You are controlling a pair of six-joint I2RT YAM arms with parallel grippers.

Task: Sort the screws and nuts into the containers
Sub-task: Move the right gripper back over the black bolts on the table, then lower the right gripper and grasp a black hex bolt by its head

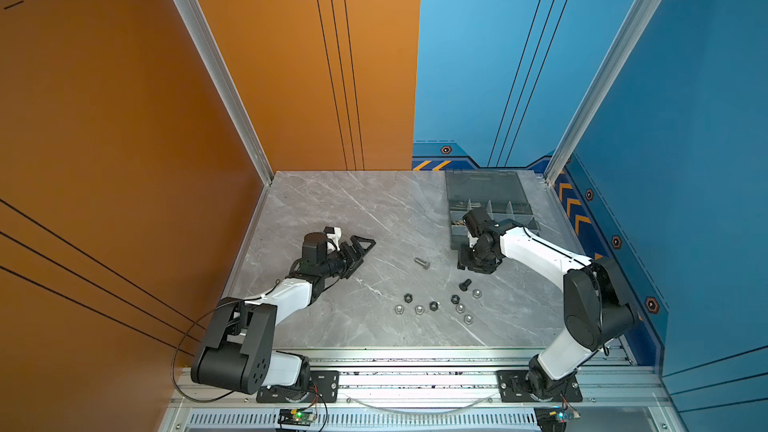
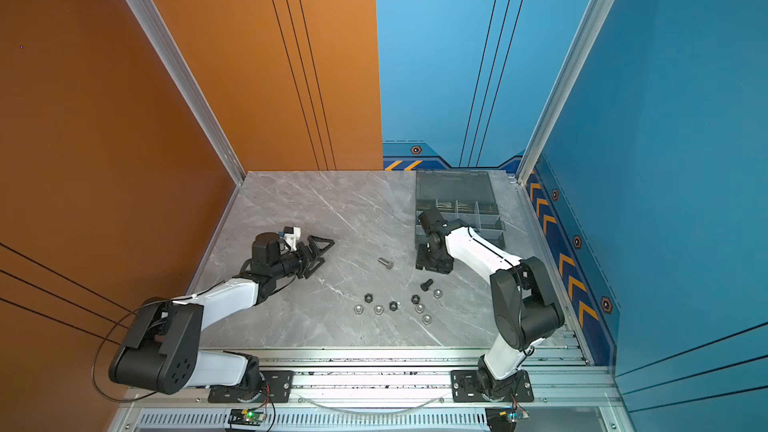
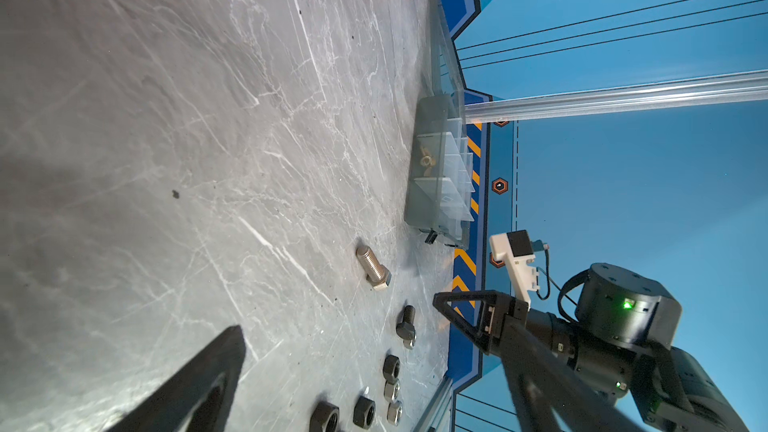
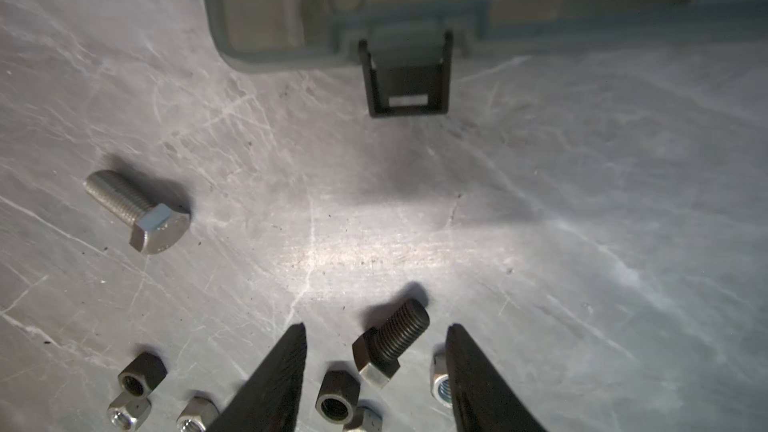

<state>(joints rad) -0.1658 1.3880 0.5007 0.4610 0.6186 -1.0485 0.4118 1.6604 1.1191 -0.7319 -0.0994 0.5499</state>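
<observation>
Nearest me, silver and black nuts (image 1: 434, 306) lie loose on the table (image 1: 332, 209). Just beyond, the black screw (image 4: 390, 347) shows between my right gripper's (image 4: 376, 328) spread, empty jaws. The silver screw (image 1: 422, 263) lies alone. My left gripper (image 1: 365, 251) gapes empty. Farthest, the organiser box (image 1: 519, 218) stands open, brass nuts (image 3: 426, 157) in one compartment.

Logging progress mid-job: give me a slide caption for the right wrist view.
Open right gripper over a black screw; silver screw and loose nuts nearby, organiser box ahead.
</observation>
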